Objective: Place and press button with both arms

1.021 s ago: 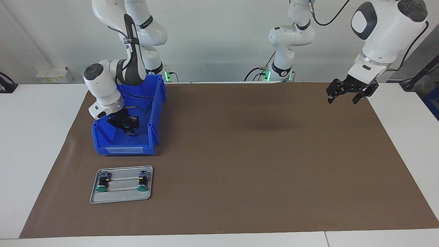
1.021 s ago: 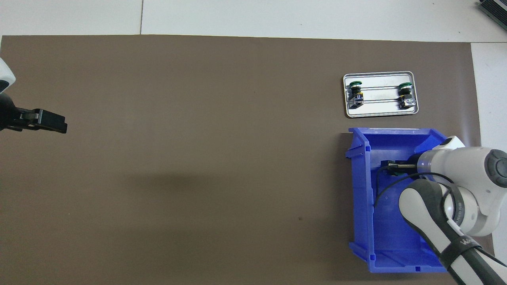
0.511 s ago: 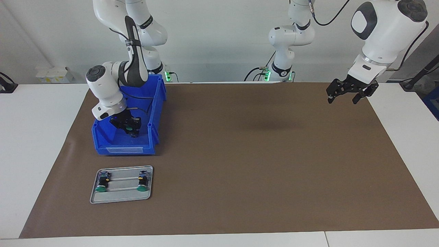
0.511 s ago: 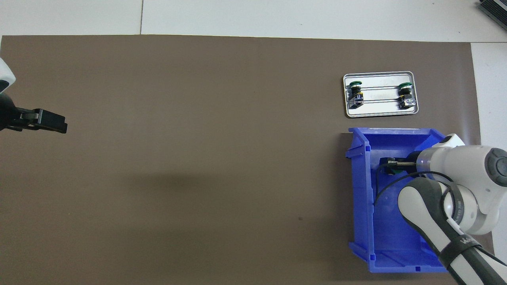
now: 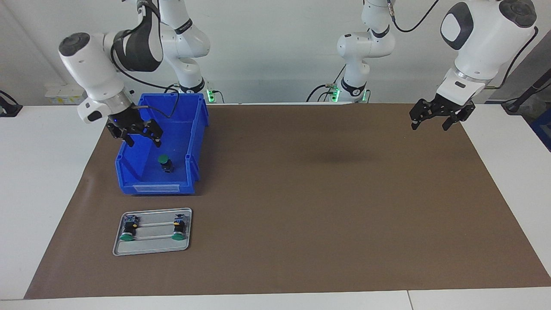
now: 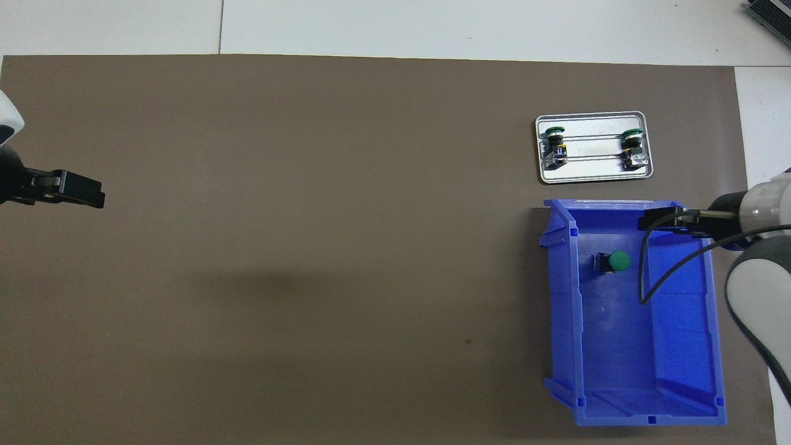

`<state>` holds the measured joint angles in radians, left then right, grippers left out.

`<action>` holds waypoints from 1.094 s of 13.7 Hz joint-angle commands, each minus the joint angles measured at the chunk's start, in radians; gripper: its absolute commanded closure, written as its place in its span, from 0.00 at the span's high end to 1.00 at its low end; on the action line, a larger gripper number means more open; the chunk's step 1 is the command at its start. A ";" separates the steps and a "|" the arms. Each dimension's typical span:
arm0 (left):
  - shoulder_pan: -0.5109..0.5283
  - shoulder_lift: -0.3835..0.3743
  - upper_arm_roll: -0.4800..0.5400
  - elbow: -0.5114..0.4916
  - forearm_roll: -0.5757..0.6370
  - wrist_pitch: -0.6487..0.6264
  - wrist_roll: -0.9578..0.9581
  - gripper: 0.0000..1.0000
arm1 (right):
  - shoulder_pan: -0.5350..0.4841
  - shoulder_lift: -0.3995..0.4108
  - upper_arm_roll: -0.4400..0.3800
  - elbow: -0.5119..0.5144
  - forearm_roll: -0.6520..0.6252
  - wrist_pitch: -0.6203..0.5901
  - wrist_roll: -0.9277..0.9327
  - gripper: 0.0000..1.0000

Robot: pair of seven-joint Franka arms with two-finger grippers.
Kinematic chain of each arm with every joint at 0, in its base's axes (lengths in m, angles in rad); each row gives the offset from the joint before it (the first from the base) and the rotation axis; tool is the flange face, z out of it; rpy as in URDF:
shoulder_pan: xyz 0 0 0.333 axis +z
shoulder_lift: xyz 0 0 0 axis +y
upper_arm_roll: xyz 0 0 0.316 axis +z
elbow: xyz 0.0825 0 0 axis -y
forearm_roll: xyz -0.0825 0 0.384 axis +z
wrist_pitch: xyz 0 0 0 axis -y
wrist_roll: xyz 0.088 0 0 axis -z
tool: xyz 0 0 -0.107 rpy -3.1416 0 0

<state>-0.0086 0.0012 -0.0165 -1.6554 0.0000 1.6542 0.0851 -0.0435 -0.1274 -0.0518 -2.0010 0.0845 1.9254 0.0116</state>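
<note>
Button (image 5: 164,162) stands in bin (image 5: 196,129). Right gripper (image 5: 136,134) over bin, open, empty. Left gripper (image 5: 435,119) waits, open, empty.

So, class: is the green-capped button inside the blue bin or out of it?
Inside: the button stands on the blue bin floor, the right gripper open above it.
</note>
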 commanded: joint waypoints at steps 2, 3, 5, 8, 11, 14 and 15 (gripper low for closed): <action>0.006 -0.010 -0.002 -0.018 -0.001 0.019 0.002 1.00 | -0.016 0.037 0.003 0.227 -0.038 -0.248 0.015 1.00; 0.006 -0.010 -0.002 -0.018 -0.001 0.019 0.002 1.00 | -0.016 0.037 0.001 0.269 -0.063 -0.273 0.015 1.00; 0.006 -0.010 -0.002 -0.018 -0.001 0.019 0.002 1.00 | -0.007 0.051 0.009 0.365 -0.133 -0.328 0.015 1.00; 0.006 -0.010 -0.002 -0.018 -0.001 0.019 0.002 1.00 | 0.001 0.078 0.013 0.384 -0.132 -0.327 0.076 1.00; 0.006 -0.010 -0.002 -0.018 -0.001 0.019 0.002 1.00 | -0.002 0.057 0.013 0.352 -0.126 -0.342 0.080 1.00; 0.006 -0.010 -0.002 -0.018 -0.001 0.019 0.002 1.00 | 0.011 0.060 0.024 0.358 -0.134 -0.344 0.055 1.00; 0.006 -0.010 -0.002 -0.018 -0.001 0.019 0.002 1.00 | 0.014 0.066 0.026 0.363 -0.140 -0.347 0.041 1.00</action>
<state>-0.0086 0.0012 -0.0165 -1.6554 0.0000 1.6542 0.0851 -0.0340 -0.0636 -0.0418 -1.6486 -0.0291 1.5971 0.0700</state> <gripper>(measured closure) 0.000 0.000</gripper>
